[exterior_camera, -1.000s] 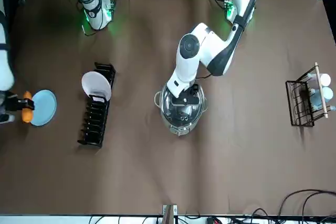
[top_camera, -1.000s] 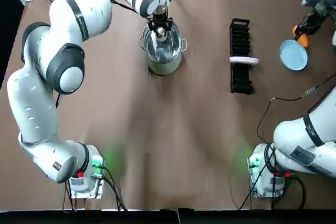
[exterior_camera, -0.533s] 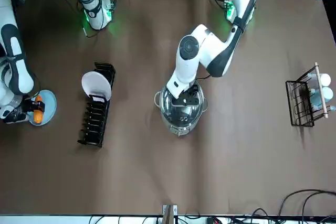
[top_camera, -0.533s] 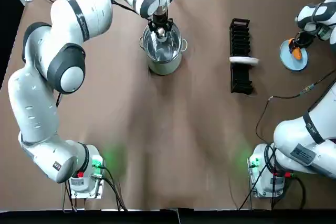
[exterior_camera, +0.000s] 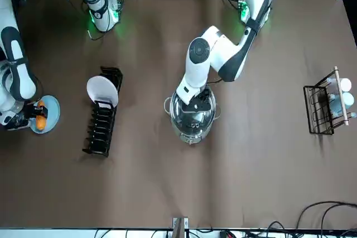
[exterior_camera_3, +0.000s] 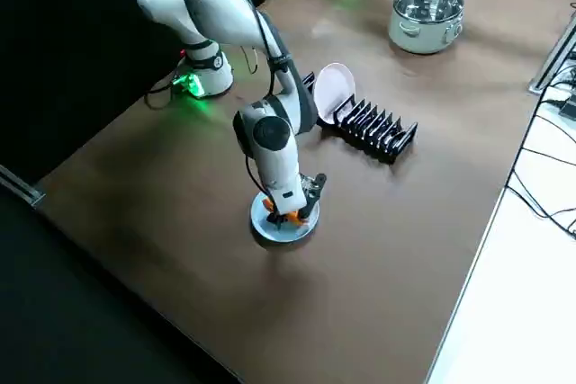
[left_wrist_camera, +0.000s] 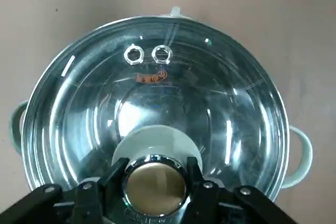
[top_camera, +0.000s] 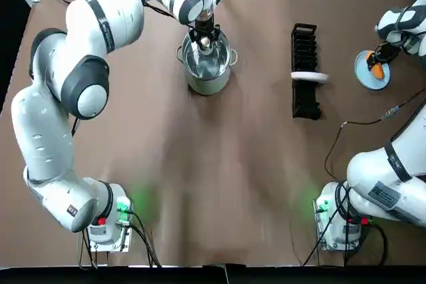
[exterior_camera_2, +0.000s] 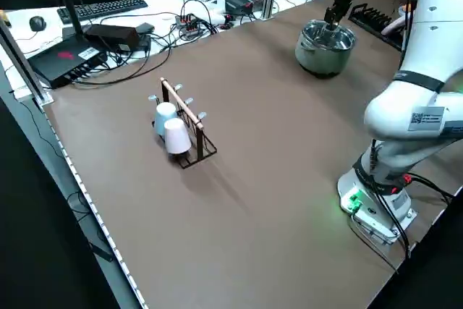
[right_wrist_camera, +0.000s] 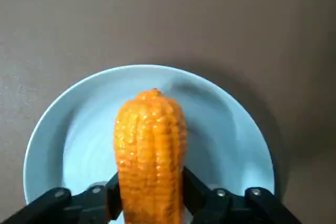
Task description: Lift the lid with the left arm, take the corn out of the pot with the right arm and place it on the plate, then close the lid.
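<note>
Nearest me, the right gripper (exterior_camera_3: 293, 208) is hanging low over the blue plate (right_wrist_camera: 226, 145), jaws clamping the corn (right_wrist_camera: 150, 150). The cob is held lying flat over the plate's middle; can't tell if it's touching down. Past that, the black dish rack (exterior_camera_3: 373, 128) is holding one white plate (exterior_camera_3: 331, 87) upright at its end. Farthest out, the left gripper (left_wrist_camera: 155, 182) is pinching the knob (left_wrist_camera: 154, 184) of the glass lid (left_wrist_camera: 157, 87), which is covering the pot (exterior_camera_3: 423, 29); can't tell if it's fully seated.

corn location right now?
Top view, far right: the corn is gripped by the right tool right over the blue plate, past the black dish rack.
</note>
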